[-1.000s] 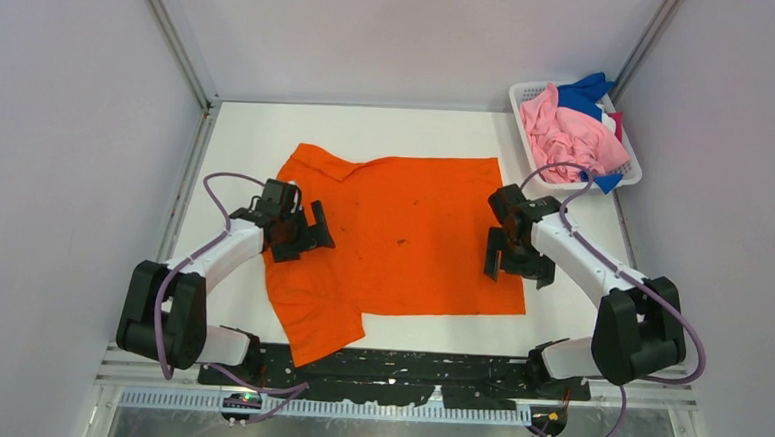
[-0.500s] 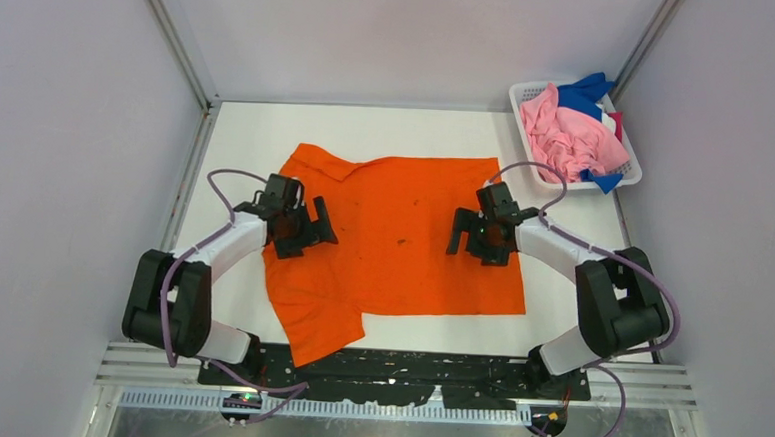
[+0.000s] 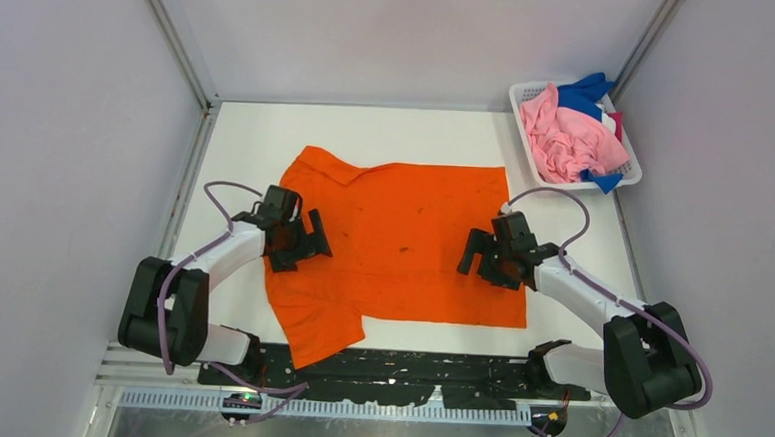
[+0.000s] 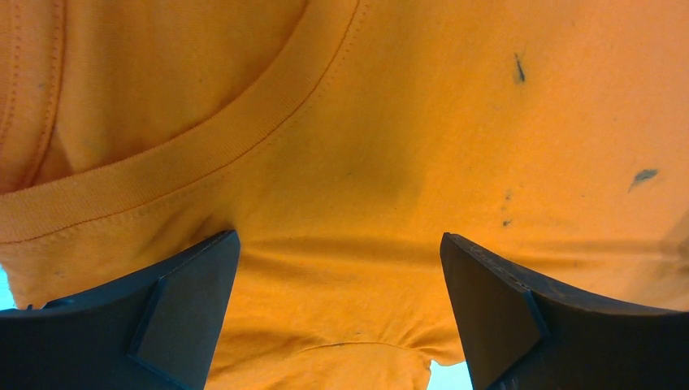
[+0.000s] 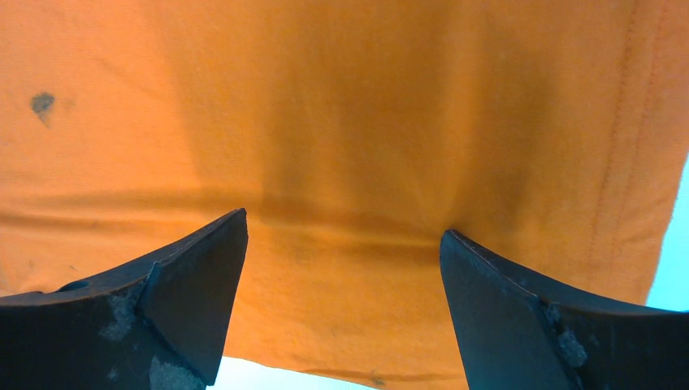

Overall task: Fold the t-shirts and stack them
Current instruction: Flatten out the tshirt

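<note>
The bright orange t-shirt [image 3: 402,239] with dark specks lies spread on the white table, collar to the left, one sleeve hanging toward the near edge. My left gripper [image 3: 297,242] is open and presses down on the shirt by the collar; the left wrist view shows the collar rib [image 4: 203,154] and orange cloth between the wide-apart fingers [image 4: 187,309]. My right gripper [image 3: 489,264] is open and presses on the shirt near its hem side; the right wrist view shows cloth [image 5: 341,146] between its fingers [image 5: 195,284]. Pink and blue shirts [image 3: 568,133] lie in the basket.
The white mesh basket [image 3: 627,174] stands at the back right corner, against the right wall. Grey walls close in the table on left, back and right. Bare white table [image 3: 408,134] lies behind the shirt.
My right gripper has come down onto the shirt's right side, and the cloth there has shifted slightly. My left gripper has moved a little nearer.
</note>
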Robot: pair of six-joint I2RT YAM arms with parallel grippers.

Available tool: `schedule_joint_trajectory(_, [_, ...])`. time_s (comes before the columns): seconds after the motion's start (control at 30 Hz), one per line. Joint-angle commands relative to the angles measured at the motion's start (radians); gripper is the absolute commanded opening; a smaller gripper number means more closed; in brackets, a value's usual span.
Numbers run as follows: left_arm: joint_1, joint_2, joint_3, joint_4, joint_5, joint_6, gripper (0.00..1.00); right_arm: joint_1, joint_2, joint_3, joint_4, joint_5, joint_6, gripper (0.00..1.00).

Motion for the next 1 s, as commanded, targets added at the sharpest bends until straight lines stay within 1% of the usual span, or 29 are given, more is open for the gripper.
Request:
schedule_joint_trajectory(0.0, [0.004, -0.019, -0.021, -0.098, -0.054, 0.011, 1.0, 0.003, -0.052, -0.018, -0.114, 0.042, 0.016, 0.95])
schedule_joint_trajectory(0.13, [0.004, -0.051, 0.019, -0.114, -0.041, 0.021, 1.0, 0.003, -0.091, 0.024, -0.091, 0.044, -0.016, 0.95])
schedule_joint_trajectory(0.23, [0.004, -0.063, 0.099, -0.078, 0.013, 0.017, 1.0, 0.002, -0.114, 0.061, -0.05, 0.061, -0.051, 0.95])
schedule_joint_trajectory(0.33, [0.004, -0.034, 0.191, -0.03, 0.022, 0.001, 1.0, 0.001, -0.14, 0.074, 0.044, 0.065, -0.065, 0.95])
schedule_joint_trajectory(0.43, [0.006, 0.044, 0.303, 0.009, -0.007, -0.014, 1.0, 0.002, -0.139, 0.069, 0.128, 0.054, -0.082, 0.96])
schedule_joint_trajectory(0.6, [0.025, 0.252, 0.508, 0.05, -0.02, -0.067, 1.0, 0.001, -0.082, 0.07, 0.232, 0.005, -0.096, 0.95])
schedule_joint_trajectory(0.77, [0.034, 0.445, 0.654, 0.093, -0.059, -0.139, 1.0, -0.007, -0.033, 0.086, 0.239, 0.022, -0.128, 0.95])
schedule_joint_trajectory(0.87, [0.039, 0.525, 0.727, 0.1, -0.069, -0.181, 1.0, -0.017, -0.006, 0.094, 0.241, 0.022, -0.133, 0.95])
schedule_joint_trajectory(0.97, [0.04, 0.59, 0.768, 0.117, -0.1, -0.235, 0.99, -0.024, 0.024, 0.101, 0.247, 0.021, -0.133, 0.95])
